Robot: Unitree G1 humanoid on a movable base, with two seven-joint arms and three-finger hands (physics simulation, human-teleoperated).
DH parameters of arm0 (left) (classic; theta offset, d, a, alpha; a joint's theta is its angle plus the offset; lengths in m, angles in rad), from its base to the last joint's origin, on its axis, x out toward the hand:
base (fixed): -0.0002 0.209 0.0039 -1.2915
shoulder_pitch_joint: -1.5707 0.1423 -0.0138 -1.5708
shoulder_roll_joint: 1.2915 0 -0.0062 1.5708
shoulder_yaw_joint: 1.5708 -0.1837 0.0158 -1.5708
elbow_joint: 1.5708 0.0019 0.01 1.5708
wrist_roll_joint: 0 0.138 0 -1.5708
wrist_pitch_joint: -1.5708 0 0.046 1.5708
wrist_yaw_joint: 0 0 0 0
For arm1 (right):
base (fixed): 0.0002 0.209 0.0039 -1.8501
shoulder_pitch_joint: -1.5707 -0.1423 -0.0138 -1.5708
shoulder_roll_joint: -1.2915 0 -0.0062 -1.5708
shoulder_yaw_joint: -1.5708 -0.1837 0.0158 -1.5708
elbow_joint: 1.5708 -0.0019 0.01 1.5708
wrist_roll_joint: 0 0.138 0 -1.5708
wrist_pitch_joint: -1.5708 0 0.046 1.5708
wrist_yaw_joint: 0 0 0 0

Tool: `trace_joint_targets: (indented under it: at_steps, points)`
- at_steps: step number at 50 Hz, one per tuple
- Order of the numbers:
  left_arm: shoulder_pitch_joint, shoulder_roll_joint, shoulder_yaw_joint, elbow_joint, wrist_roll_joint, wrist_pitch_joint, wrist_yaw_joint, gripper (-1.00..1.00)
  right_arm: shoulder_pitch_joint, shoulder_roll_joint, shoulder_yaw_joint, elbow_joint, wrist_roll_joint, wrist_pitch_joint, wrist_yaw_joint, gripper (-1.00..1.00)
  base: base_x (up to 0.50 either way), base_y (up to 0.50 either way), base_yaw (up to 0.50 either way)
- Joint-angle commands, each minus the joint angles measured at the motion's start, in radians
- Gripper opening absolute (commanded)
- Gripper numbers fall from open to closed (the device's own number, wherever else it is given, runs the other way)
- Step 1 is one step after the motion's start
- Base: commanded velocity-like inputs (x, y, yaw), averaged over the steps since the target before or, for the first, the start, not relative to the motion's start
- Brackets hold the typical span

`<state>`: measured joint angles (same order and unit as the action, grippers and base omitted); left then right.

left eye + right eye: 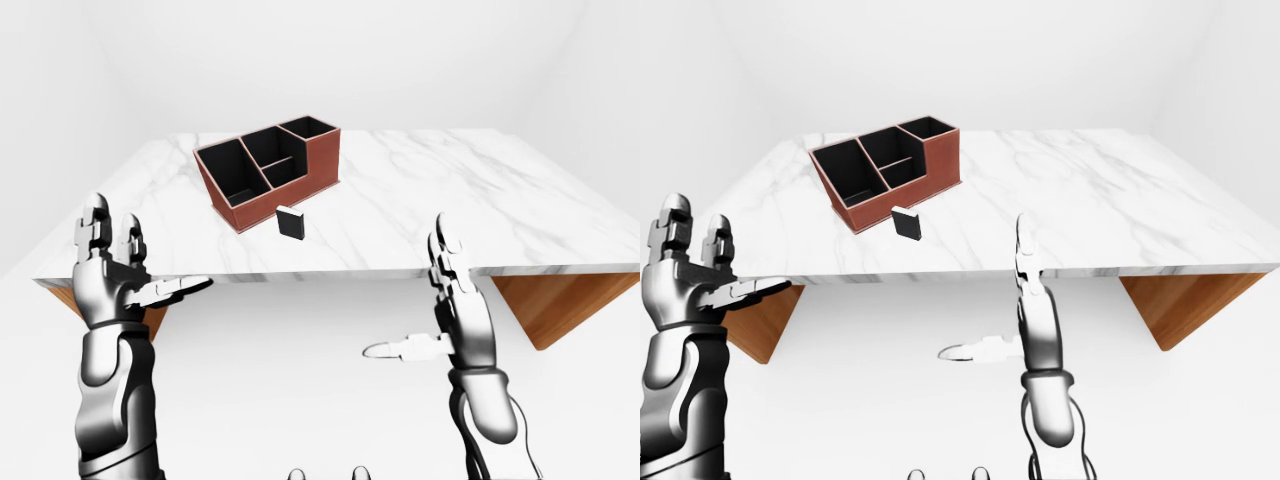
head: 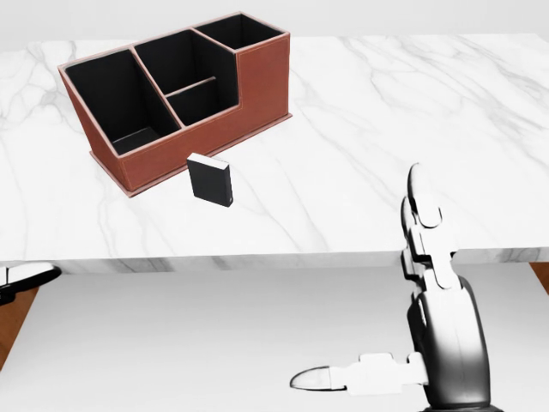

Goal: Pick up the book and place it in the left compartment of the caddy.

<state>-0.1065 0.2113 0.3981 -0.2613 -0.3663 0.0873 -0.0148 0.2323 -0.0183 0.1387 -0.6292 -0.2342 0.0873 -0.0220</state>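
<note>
Book (image 2: 210,179) well apart from both open hands.

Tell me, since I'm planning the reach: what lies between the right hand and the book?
Only bare marble table top; the head view shows nothing between the right hand and the book.

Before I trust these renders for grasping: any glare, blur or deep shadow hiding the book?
Head view: sharp, evenly lit, the book clear against pale marble, only the caddy compartments dark inside. Left-eye view: sharp too, book small, soft shadow below the table edge.
</note>
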Motion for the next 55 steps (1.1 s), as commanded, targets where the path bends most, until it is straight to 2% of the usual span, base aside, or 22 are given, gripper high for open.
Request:
trace_joint_targets:
  at_steps: [1,11,50,55]
  points:
    - [0.001,0.008,0.019,-0.020,-0.021,0.000,0.006,1.00,0.085,-0.033,0.092,-0.246,-0.061,0.000,-0.027,1.00,0.00,0.00,0.00]
    - [-0.002,0.013,0.024,-0.013,-0.029,0.000,0.006,1.00,0.093,-0.044,0.082,-0.277,-0.082,0.000,-0.026,1.00,0.00,0.00,0.00]
    - [0.003,0.014,0.032,-0.036,-0.035,0.000,0.013,1.00,0.089,-0.045,0.100,-0.265,-0.077,0.000,-0.027,1.00,0.00,0.50,0.00]
    - [0.003,0.015,0.035,-0.037,-0.039,0.000,0.013,1.00,0.086,-0.036,0.076,-0.256,-0.031,0.000,-0.033,1.00,0.00,0.06,0.00]
